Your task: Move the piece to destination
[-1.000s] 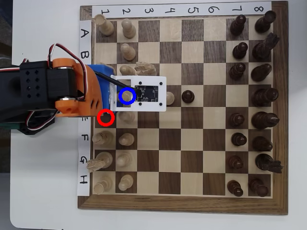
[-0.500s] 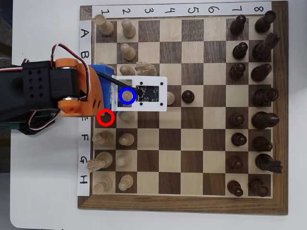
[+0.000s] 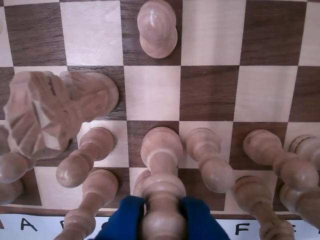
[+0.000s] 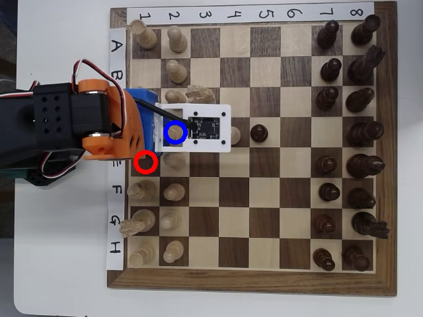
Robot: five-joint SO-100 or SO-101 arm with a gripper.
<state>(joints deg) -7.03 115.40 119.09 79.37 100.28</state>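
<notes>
While the claw [image 3: 161,220] pinches the piece [image 3: 161,165], the wooden chessboard [image 4: 264,281] covers a white table [image 4: 59,251].

Your blue two-finger gripper [image 3: 161,220] pinches the tall cream wooden chess piece [image 3: 161,192] at the wrist view's bottom edge. A jagged light-wood knight [image 3: 47,112] stands up-left of the jaws. A round-headed light pawn [image 3: 157,28] sits well beyond them.

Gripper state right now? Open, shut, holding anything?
Gripper: shut on the piece; in the wrist view its blue fingers press both sides of the tall light piece's top.
</notes>
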